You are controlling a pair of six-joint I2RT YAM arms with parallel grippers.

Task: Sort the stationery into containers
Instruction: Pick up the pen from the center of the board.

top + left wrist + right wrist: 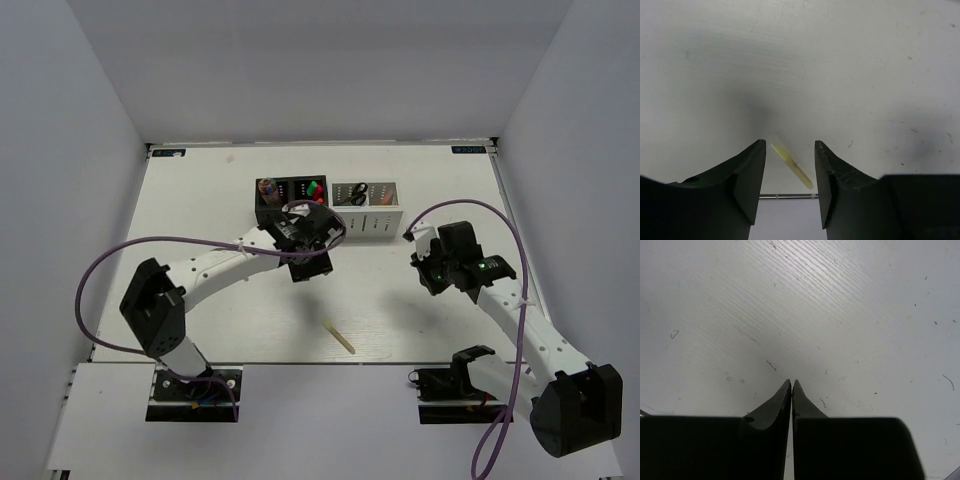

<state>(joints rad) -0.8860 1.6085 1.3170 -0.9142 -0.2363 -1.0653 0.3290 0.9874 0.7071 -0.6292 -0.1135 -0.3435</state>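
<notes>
The four joined containers (325,205) stand in a row at the back middle, two black on the left and two white on the right. The second black one holds highlighters with coloured caps (314,188). A white one holds black-handled scissors (354,192). A pale wooden stick (340,337) lies on the table near the front edge. It also shows between my open fingers in the left wrist view (792,167), well below them. My left gripper (310,266) (790,145) is open and empty, raised in front of the containers. My right gripper (420,245) (791,382) is shut and empty over bare table.
The white table (200,200) is walled by white panels on the left, back and right. Its front edge (790,196) runs just beyond the stick in the left wrist view. Purple cables (100,270) loop beside both arms.
</notes>
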